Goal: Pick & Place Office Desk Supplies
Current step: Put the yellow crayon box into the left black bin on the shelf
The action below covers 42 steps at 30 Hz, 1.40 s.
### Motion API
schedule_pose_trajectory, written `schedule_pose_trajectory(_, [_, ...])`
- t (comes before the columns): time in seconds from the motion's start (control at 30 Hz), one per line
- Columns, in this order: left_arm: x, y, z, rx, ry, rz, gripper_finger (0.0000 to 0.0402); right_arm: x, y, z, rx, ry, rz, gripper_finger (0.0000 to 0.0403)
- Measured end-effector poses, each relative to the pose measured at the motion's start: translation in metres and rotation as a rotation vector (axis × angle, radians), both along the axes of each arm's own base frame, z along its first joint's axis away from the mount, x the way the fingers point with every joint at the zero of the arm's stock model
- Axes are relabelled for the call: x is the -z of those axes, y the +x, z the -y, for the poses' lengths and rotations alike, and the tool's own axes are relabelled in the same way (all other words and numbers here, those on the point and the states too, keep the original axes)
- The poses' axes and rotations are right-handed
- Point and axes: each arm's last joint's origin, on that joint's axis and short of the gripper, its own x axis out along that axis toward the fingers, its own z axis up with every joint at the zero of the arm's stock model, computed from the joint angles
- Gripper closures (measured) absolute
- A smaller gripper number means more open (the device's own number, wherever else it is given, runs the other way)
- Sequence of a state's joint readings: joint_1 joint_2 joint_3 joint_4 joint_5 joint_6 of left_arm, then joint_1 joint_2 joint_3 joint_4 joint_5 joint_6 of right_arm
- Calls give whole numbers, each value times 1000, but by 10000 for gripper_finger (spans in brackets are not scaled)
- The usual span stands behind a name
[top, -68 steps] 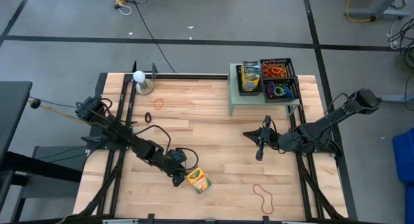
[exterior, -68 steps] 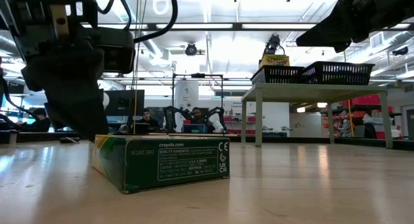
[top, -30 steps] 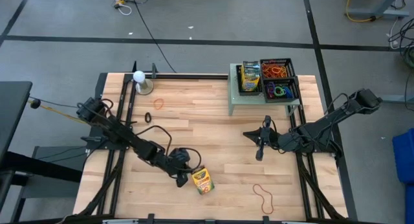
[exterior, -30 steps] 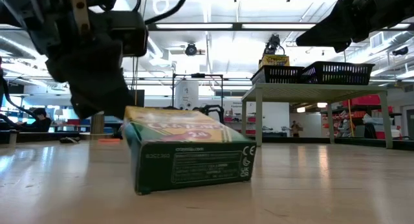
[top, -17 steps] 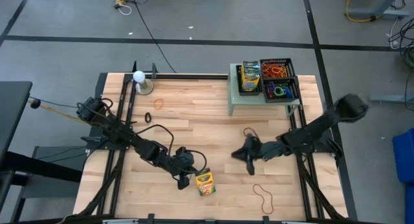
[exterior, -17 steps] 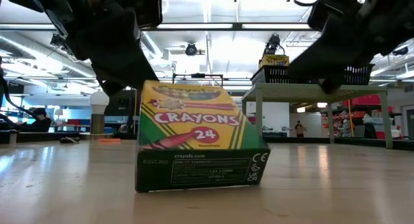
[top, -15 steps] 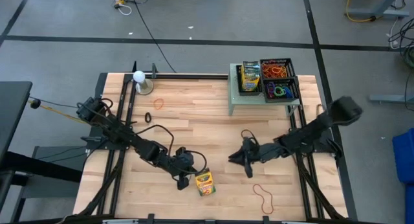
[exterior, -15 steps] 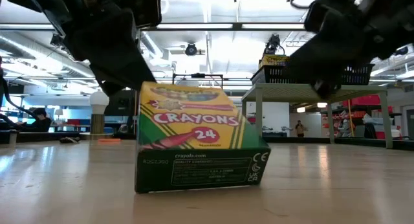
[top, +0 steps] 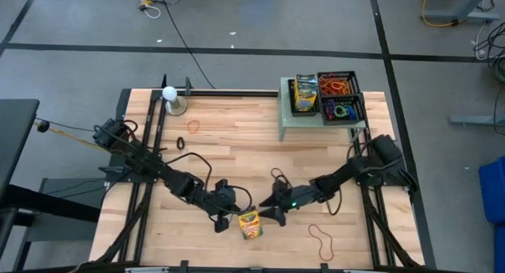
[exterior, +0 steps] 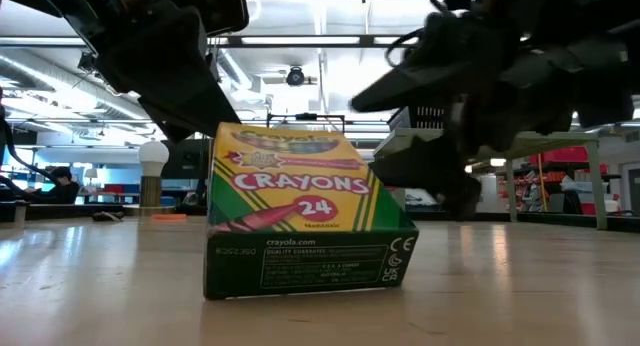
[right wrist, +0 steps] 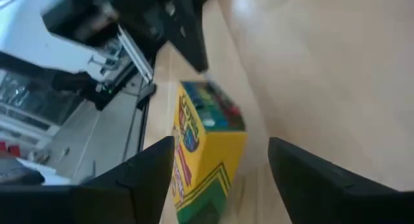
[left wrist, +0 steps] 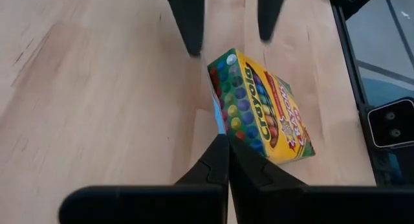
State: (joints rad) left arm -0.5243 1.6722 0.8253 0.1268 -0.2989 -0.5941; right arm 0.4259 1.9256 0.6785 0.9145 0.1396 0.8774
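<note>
A yellow-green crayon box (top: 249,224) stands tipped up on the wood table near its front edge, its printed front (exterior: 300,186) turned toward the near side. My left gripper (top: 233,218) is shut, its tips (left wrist: 224,138) at the box's back. My right gripper (top: 272,211) is open and hovers low just right of the box. Its two fingers (right wrist: 152,166) stand apart, and the box (right wrist: 204,146) lies ahead of the gap, untouched. More crayon boxes and rubber bands fill the baskets (top: 331,95) at the back right. My left gripper's shut fingertips (left wrist: 220,149) press against the box's back face (left wrist: 218,117), near its top. They come slanting down from the table's far left. The box leans tilted against them, with its near short edge (exterior: 300,286) on the table.
The baskets sit on a grey-green stand (top: 316,123). A white ball on its stand (top: 170,99) is at the far left. Loose rubber bands lie on the table: orange (top: 193,125) and black (top: 180,143) at the far left, red (top: 321,240) near the front right.
My right gripper has swept from the table's right side toward the crayon box, come down low, rolled and opened. My left gripper has rolled, tipping the box further up on its near short edge until its printed front faces the near side.
</note>
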Motion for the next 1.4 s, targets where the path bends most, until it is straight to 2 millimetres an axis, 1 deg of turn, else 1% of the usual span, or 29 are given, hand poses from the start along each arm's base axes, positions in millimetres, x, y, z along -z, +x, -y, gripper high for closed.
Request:
schedule_pose_trajectory(0.17, [-1, 1, 0, 14, 11, 9, 400, 11, 18, -4, -10, -32, -23, 159])
schedule_pose_trajectory(0.3, [-1, 1, 0, 19, 17, 10, 400, 11, 29, -3, -44, -48, -6, 185])
schedule_pose_trajectory(0.4, [-1, 1, 0, 7, 24, 19, 400, 7, 33, -5, -67, -73, 26, 216])
schedule_pose_trajectory(0.6, [-1, 1, 0, -4, 22, 27, 395, 5, 33, -6, -95, -89, 53, 301])
schedule_pose_trajectory(0.63, [-2, 1, 0, -11, 18, 27, 393, 4, 33, -6, -99, -98, 58, 311])
schedule_pose_trajectory(0.7, [-2, 1, -1, -27, 11, 29, 385, 4, 33, -6, -107, -122, 69, 312])
schedule_pose_trajectory(0.77, [-6, 0, -2, -27, 6, 32, 372, 1, 33, -6, -120, -159, 85, 312])
schedule_pose_trajectory(0.83, [-17, -3, -5, -20, -2, 54, 354, -4, 32, -5, -141, -212, 99, 310])
schedule_pose_trajectory(0.9, [-31, -8, -9, -13, 13, 76, 334, -13, 30, -4, -166, -279, 105, 299])
schedule_pose_trajectory(1.0, [-47, -18, -21, -21, 60, 141, 308, -36, 22, 0, -210, -402, 79, 294])
schedule_pose_trajectory(1.1, [-48, -28, -36, -5, 56, 202, 300, -64, 8, 10, -215, -539, 23, 303])
schedule_pose_trajectory(1.2, [-35, -36, -52, -4, 31, 283, 300, -92, -12, 23, -197, -667, -42, 308])
schedule_pose_trajectory(1.27, [-24, -40, -63, -7, 21, 341, 299, -105, -28, 32, -177, -751, -113, 306])
schedule_pose_trajectory(1.33, [-14, -42, -75, -22, 11, 405, 299, -112, -43, 40, -155, -819, -164, 302])
schedule_pose_trajectory(1.4, [-6, -43, -86, -47, 16, 471, 299, -109, -58, 50, -138, -842, -162, 302])
